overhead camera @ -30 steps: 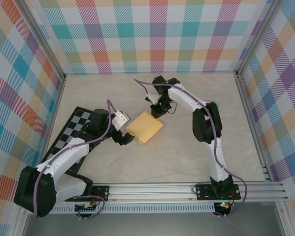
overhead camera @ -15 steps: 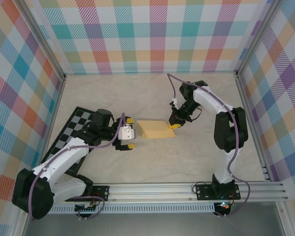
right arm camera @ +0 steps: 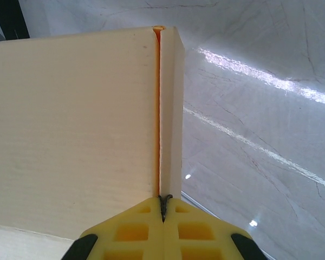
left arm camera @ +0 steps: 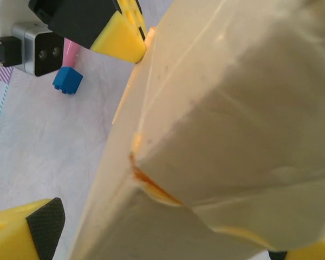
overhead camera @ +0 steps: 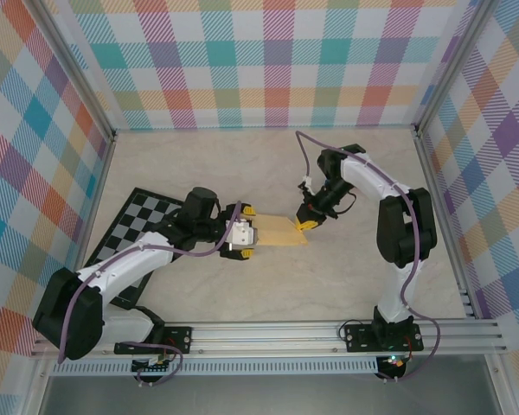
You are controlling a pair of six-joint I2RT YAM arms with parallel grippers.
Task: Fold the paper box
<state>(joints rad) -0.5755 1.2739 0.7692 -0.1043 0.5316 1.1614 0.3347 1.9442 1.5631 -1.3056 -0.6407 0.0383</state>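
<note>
I have one paper box (overhead camera: 279, 232) held up above the middle of the desk (overhead camera: 242, 294), its long side running left to right between my two pincers. The right pincer (overhead camera: 304, 223) is clamped narrow on the box's right edge; in its wrist view the yellow fingertips (right arm camera: 131, 233) meet on a thin upright wall of card. The left pincer (overhead camera: 247, 232) stands wide, one finger on either side of the box's left end, and I cannot tell whether they touch the card. Bare desk lies open beyond the box toward the back wall and on the near side toward the rail. One checkered board (overhead camera: 125, 233) lies at the left under the left arm, apart from the box. One pink stick with a blue end (left arm camera: 68, 76) lies on the desk near the right pincer
</note>
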